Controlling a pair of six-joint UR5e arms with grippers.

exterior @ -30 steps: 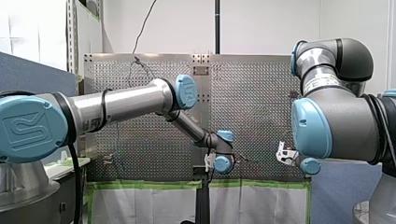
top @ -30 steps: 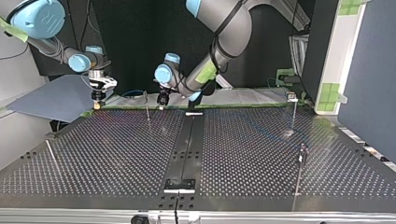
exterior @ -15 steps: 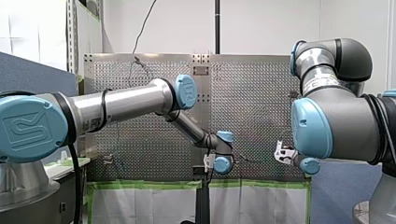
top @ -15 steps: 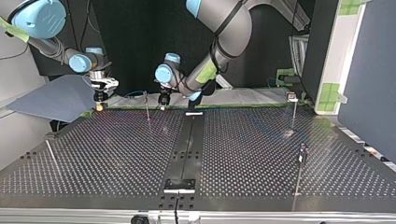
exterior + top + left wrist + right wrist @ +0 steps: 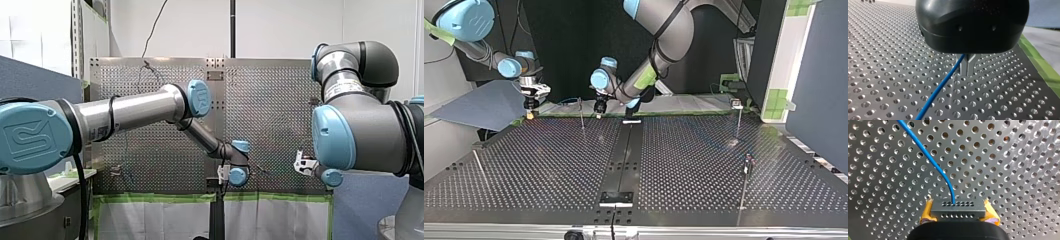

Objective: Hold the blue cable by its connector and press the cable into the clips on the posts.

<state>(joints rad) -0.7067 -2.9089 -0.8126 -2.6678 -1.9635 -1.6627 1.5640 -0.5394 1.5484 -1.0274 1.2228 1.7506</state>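
Beside post (image 5: 581,114), left gripper (image 5: 598,114) (clamping cable (image 5: 940,87)) unmoved.

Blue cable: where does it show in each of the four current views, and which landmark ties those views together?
Right wrist view: blue cable runs away from the connector in my right gripper.
Left wrist view: blue cable slants from my left gripper over the perforated table.
Top view: thin blue arc at the table's far edge, left of centre.
Front view: not clearly discernible.
Shared landmark: the perforated table.
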